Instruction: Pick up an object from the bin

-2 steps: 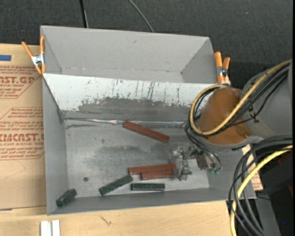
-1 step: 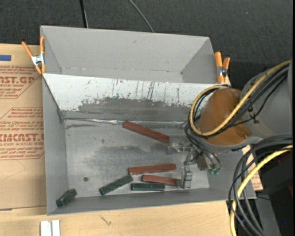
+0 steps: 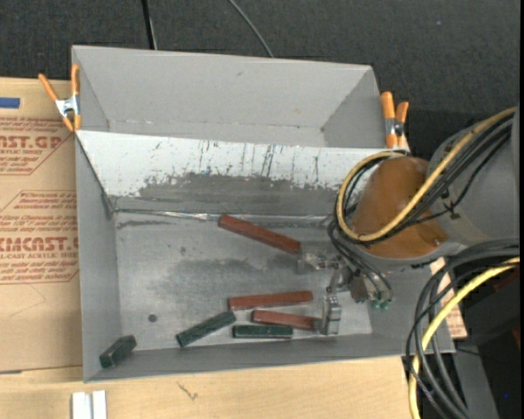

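Observation:
My gripper (image 3: 333,314) hangs low near the bin's front right corner. It is at the right ends of two reddish-brown bars, the upper one (image 3: 271,301) and the lower one (image 3: 284,320), which lie side by side on the floor. Whether it touches either bar I cannot tell. A dark green bar (image 3: 262,331) lies just in front of the lower one. A third reddish-brown bar (image 3: 258,234) lies slanted further back, to the gripper's upper left.
Another dark green bar (image 3: 206,328) lies tilted at the front middle. A small dark green block (image 3: 117,351) sits in the front left corner. The arm with its orange cover and looped cables overhangs the bin's right side.

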